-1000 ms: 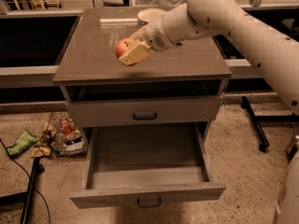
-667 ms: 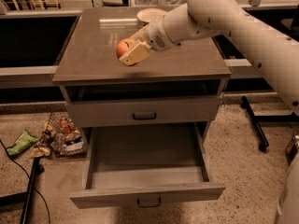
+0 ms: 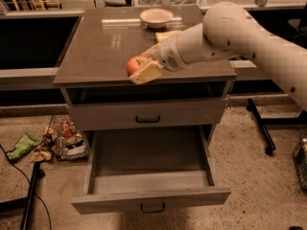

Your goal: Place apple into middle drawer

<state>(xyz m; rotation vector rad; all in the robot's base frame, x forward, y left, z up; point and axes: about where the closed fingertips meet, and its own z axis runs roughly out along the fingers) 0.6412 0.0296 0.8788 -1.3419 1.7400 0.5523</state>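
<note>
The red-orange apple is held in my gripper just above the front edge of the cabinet top. The gripper's pale fingers are shut around the apple. My white arm reaches in from the right. The middle drawer is pulled wide open below, grey and shallow, with nothing in it; its dark handle is on the front. The apple is above and behind the drawer's opening, toward the left of its middle.
The matching grey drawer front above is closed. A pale bowl and a yellow sponge sit at the back of the cabinet top. A wire basket of packets and a green wrapper lie on the floor at left. A black stand leg is at right.
The gripper with the apple has moved forward, from over the middle of the cabinet top to its front edge, and a little lower.
</note>
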